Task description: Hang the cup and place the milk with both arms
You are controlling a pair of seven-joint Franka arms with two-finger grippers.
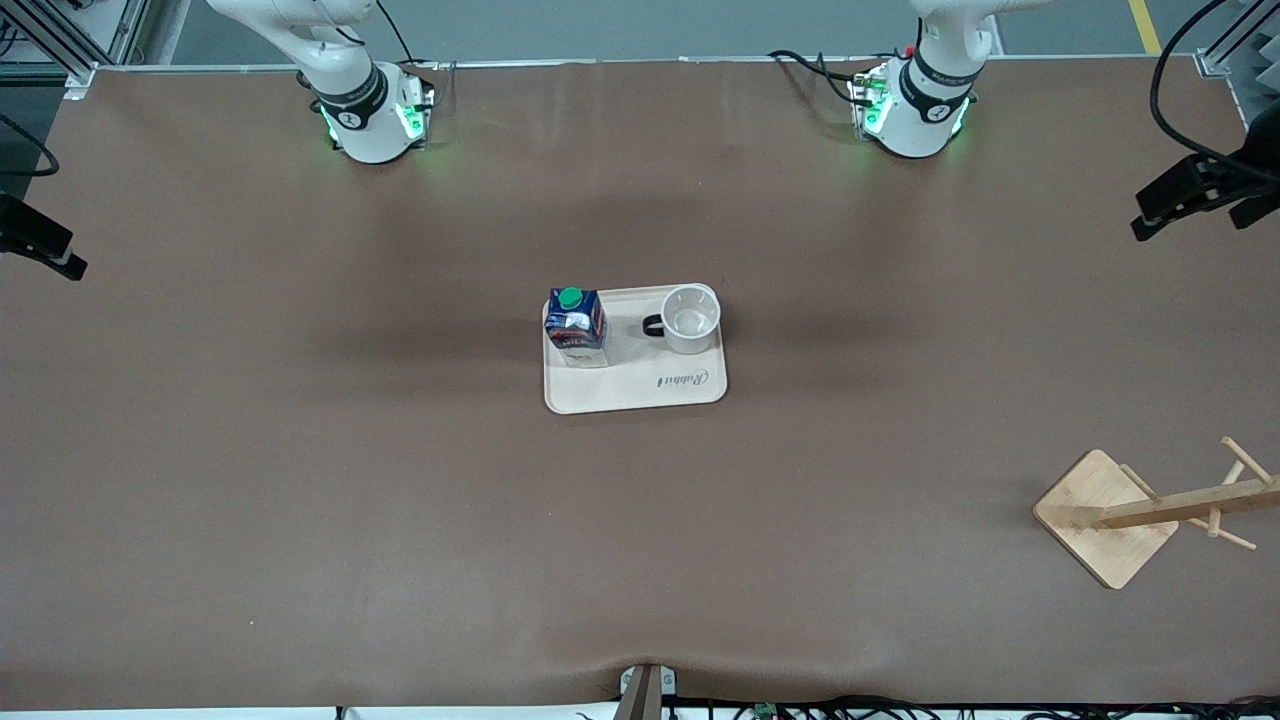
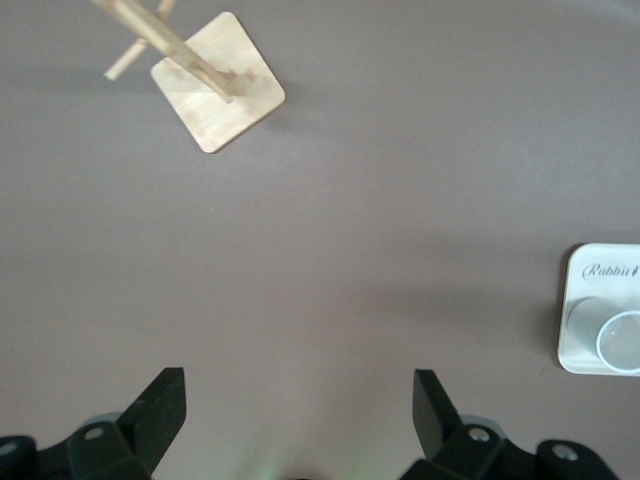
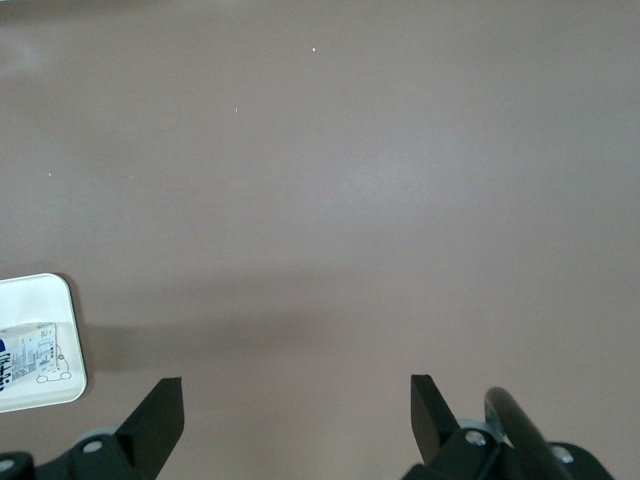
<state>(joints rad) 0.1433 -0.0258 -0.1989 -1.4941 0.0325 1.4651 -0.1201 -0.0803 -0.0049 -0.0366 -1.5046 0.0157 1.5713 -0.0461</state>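
The milk carton (image 1: 575, 325), dark blue with a green cap, stands on a cream tray (image 1: 640, 388) at mid-table. The white cup (image 1: 691, 318) stands upright beside it on the tray, its black handle toward the carton. Both grippers show at the edges of the front view, my left one at the right and my right one at the left. My left gripper (image 2: 300, 402) is open and empty high over bare table; its view shows the cup's rim (image 2: 622, 340) and the tray's corner (image 2: 585, 300). My right gripper (image 3: 297, 402) is open and empty high over bare table; its view shows the carton's whitish side (image 3: 30, 358) on the tray (image 3: 62, 295).
A wooden cup rack (image 1: 1105, 518) with pegs stands near the left arm's end of the table, nearer to the front camera than the tray; it also shows in the left wrist view (image 2: 218, 95). My black grippers show at the table's ends.
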